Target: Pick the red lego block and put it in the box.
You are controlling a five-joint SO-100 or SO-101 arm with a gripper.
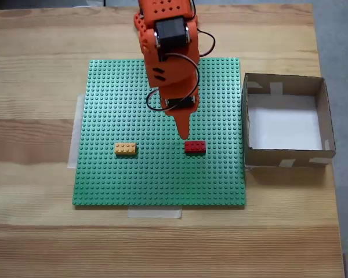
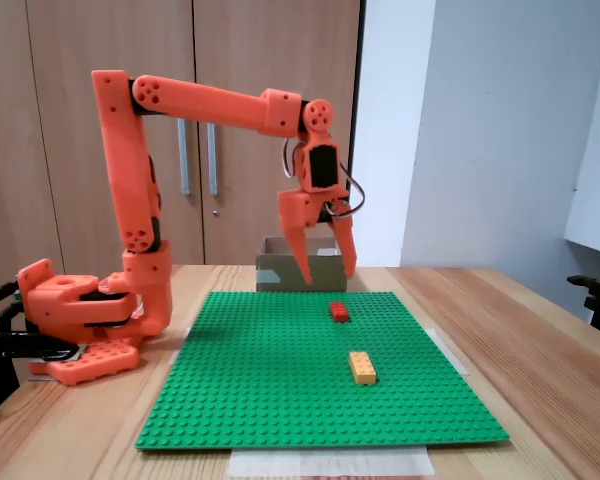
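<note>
The red lego block lies on the green baseplate, right of its middle in a fixed view from above. In the side-on fixed view the red lego block sits toward the plate's far side. My orange gripper hangs above it, fingers spread open and empty, tips clear of the plate. From above, the gripper points down just behind and left of the block. The box, brown cardboard with a white floor, stands off the plate's right edge, and shows as the box behind the gripper.
An orange-yellow brick rests on the plate left of the red one, nearer the front as the brick side-on. The arm's base sits on the wooden table. Tape strips hold the plate's edges.
</note>
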